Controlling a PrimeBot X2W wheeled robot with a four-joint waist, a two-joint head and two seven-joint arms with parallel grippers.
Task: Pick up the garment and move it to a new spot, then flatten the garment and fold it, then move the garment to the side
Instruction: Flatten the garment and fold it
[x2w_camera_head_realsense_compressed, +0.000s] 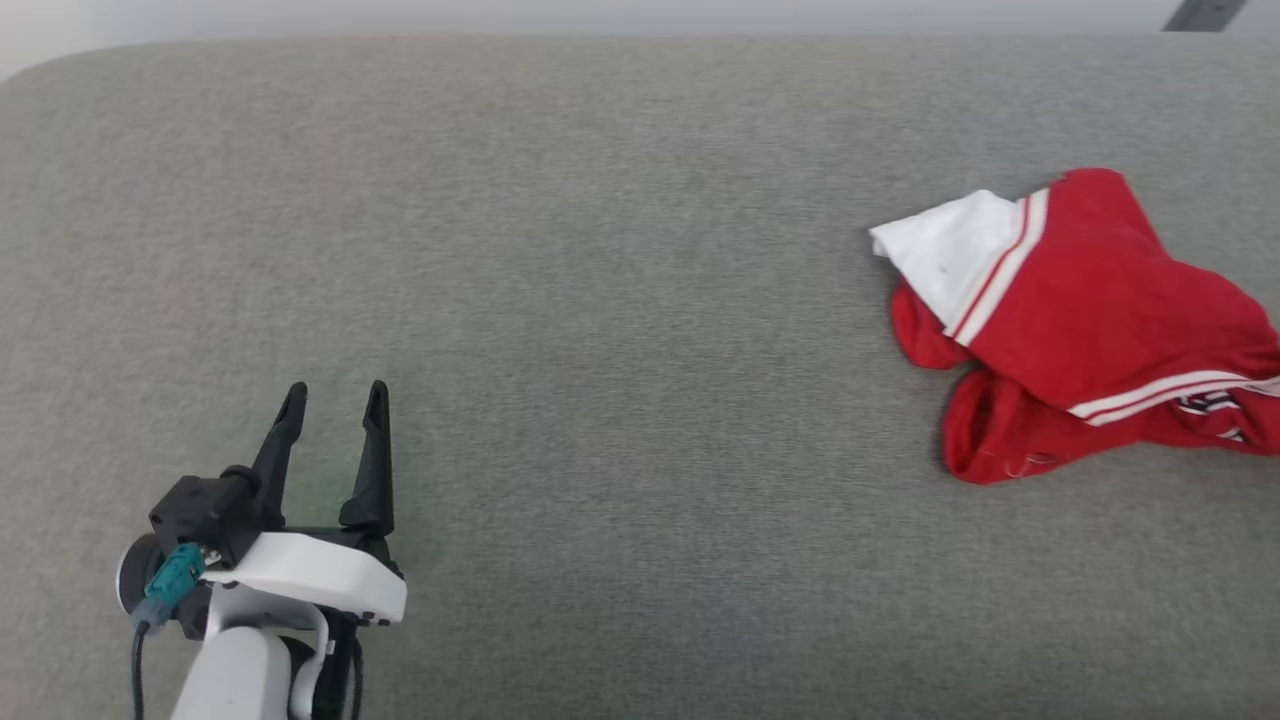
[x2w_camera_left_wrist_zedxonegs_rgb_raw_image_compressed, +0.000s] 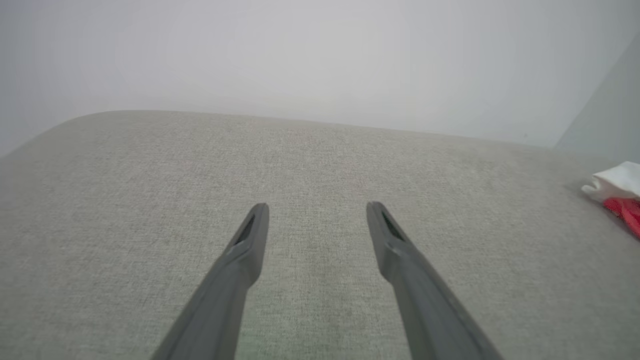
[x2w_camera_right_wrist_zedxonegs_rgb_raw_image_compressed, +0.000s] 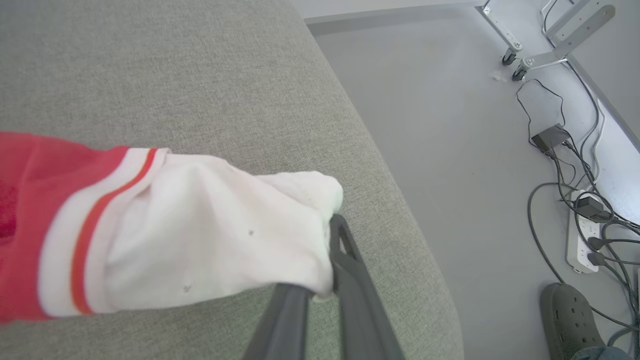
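Your left hand is wide open over bare bench; your right has the garment's sleeve end between its fingers.

Head view: your left hand (x2w_camera_head_realsense_compressed: 335, 395) sits toward the bench's (x2w_camera_head_realsense_compressed: 600, 250) near left, fingers apart and holding nothing, while the garment (x2w_camera_head_realsense_compressed: 1090, 310) lies crumpled well apart from it on the right side, one white sleeve end pointing left. Left wrist view: the left hand (x2w_camera_left_wrist_zedxonegs_rgb_raw_image_compressed: 317, 207) is spread above bare bench (x2w_camera_left_wrist_zedxonegs_rgb_raw_image_compressed: 150, 175), with the garment (x2w_camera_left_wrist_zedxonegs_rgb_raw_image_compressed: 620, 197) at the far right. Right wrist view: near the bench's (x2w_camera_right_wrist_zedxonegs_rgb_raw_image_compressed: 175, 65) right edge, your right hand's (x2w_camera_right_wrist_zedxonegs_rgb_raw_image_compressed: 327, 225) fingers stand nearly together with the garment's (x2w_camera_right_wrist_zedxonegs_rgb_raw_image_compressed: 175, 230) white sleeve end between them; you cannot tell whether they clamp it. Cables (x2w_camera_right_wrist_zedxonegs_rgb_raw_image_compressed: 560, 165) and a shoe (x2w_camera_right_wrist_zedxonegs_rgb_raw_image_compressed: 570, 320) lie on the floor (x2w_camera_right_wrist_zedxonegs_rgb_raw_image_compressed: 450, 150) beyond.
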